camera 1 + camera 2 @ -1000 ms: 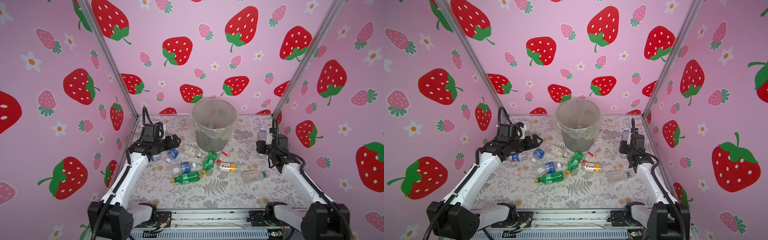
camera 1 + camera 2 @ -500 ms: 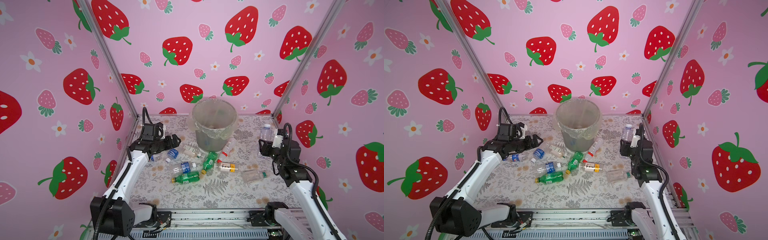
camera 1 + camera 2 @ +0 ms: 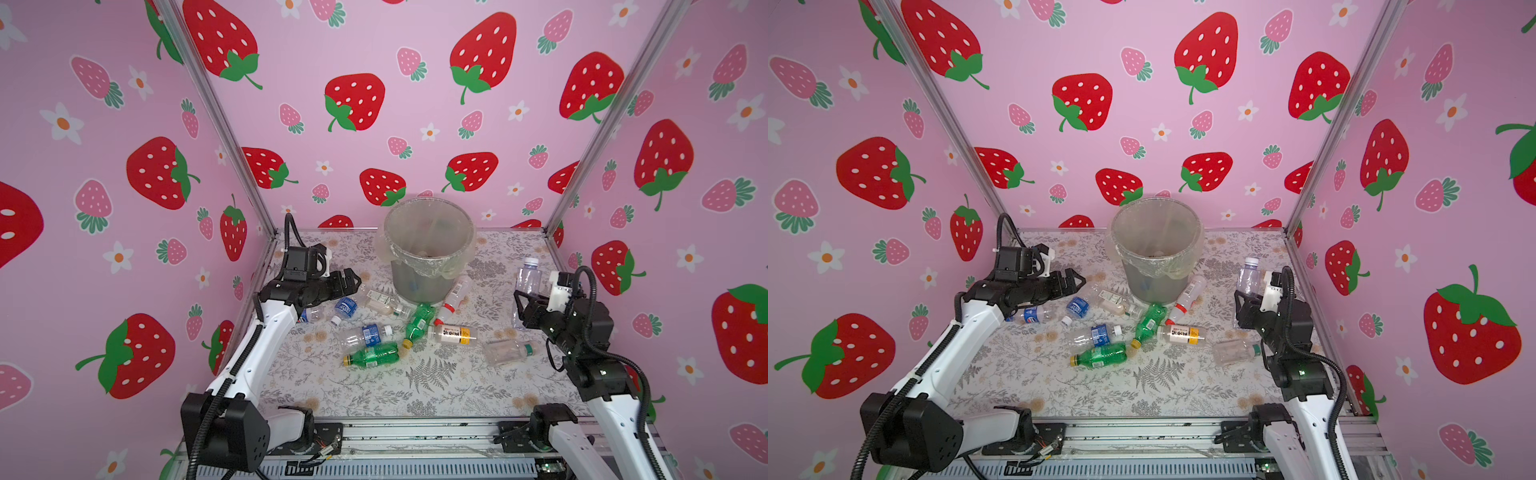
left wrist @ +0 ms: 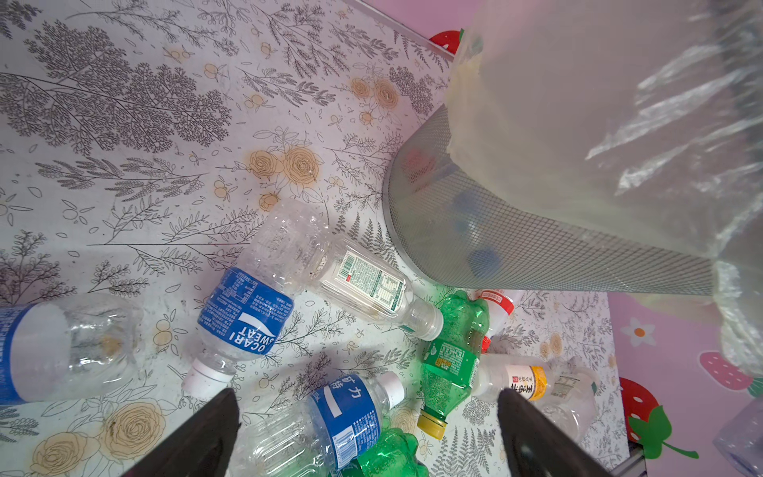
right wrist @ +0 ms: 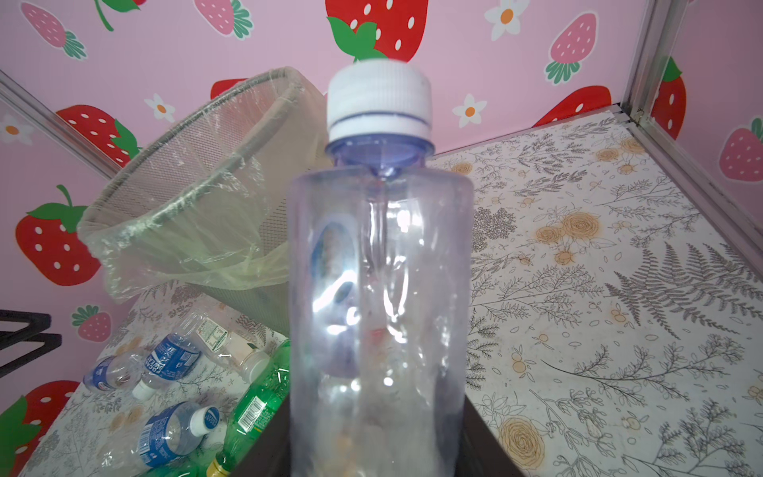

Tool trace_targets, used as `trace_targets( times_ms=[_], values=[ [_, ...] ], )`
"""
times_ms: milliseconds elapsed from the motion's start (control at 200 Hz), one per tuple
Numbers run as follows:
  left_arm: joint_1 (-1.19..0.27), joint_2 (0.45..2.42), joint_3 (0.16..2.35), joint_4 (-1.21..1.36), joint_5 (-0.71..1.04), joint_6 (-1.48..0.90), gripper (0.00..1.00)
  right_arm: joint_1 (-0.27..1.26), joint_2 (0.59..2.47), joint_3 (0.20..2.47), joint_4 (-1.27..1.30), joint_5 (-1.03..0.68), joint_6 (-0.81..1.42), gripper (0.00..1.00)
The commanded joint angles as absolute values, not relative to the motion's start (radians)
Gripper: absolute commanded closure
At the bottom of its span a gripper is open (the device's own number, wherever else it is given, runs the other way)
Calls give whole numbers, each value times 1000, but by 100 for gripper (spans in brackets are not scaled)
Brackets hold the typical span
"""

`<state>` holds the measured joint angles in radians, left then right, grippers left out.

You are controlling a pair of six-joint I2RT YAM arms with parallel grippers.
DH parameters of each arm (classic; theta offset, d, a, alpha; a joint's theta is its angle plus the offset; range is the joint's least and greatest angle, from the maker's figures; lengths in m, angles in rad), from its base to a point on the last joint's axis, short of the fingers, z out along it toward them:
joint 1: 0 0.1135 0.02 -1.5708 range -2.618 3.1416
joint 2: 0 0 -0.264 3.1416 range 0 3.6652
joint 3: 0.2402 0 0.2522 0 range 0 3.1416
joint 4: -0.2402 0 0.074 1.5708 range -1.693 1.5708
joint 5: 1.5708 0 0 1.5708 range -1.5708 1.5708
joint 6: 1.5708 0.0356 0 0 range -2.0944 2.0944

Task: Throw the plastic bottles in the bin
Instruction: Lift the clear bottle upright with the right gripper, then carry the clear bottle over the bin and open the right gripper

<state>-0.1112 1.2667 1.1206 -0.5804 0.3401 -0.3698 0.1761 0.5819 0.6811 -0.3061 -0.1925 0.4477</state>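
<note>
Bin [image 4: 536, 247], 12 o'clock on the counter [image 3: 415, 386]: fine grey metal mesh, matt.
Liner [image 5: 186, 231]: thin clear plastic film, crinkled, glossy.
Clear bottle [image 5: 380, 289], 3 o'clock: smooth transparent plastic, faint violet tint, bright highlights. Its cap [image 5: 379, 101] is white opaque plastic, ribbed.
Green bottles [image 4: 450, 363], centre: translucent plastic, dimpled, glossy.
Blue-label bottles [image 4: 247, 305], 9 o'clock: clear crushed plastic with glossy printed film labels.
Counter: smooth printed sheet, low sheen.
Frame posts [image 3: 224, 133], 11 and 1 o'clock: brushed metal.
Left hand [image 4: 366, 409]: fingers matt black plastic.
</note>
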Motion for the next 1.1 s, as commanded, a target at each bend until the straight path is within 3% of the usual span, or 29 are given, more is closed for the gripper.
trace_targets(
  times_ms=[0,650,850,975,1066,1096],
  values=[
    [-106,1246,1124,-577,322,-351,1,182,548,699,-327,-220,449,54],
    [-105,1254,1125,-579,331,-356,1,230,581,750,-168,-282,477,54],
    [-104,1259,1128,-587,331,-357,1,391,815,943,-78,-183,433,54],
    [-104,1257,1132,-593,325,-354,1,489,1080,1152,-62,-100,388,53],
    [-102,1254,1135,-601,313,-352,1,492,1295,1341,-88,-101,389,49],
    [-100,1252,1135,-600,313,-351,1,492,1367,1418,-112,-109,383,42]
  ],
)
